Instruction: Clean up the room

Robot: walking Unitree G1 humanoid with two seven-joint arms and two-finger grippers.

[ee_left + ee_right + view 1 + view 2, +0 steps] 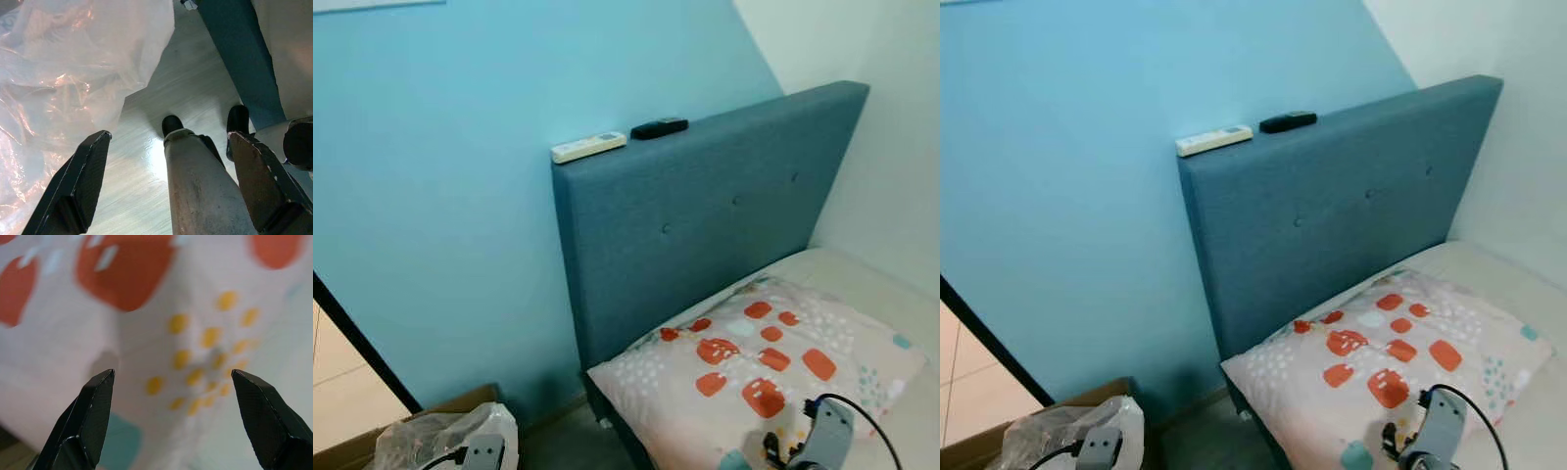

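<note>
The right pincer (171,421) hangs with fingers apart just over the patterned pillow (754,367) on the bed; the left pincer (166,186), also spread, hovers above floor beside a plastic bag (450,436). A white remote (588,147) and black remote (659,127) sit far up on the headboard (705,215), and a careless reach could knock them behind it.

Head views: bright, even daylight; sharp, with the scene tilted.
Blue wall (440,196): smoothly lit, darker low beside the headboard (705,215).
Left wrist view: glare on the pale floor (146,161) and glints on the plastic bag (63,73); fingers (73,191) in shade.
Right wrist view: the pillow (195,333) soft and out of focus; fingertips (93,411) sharp.
</note>
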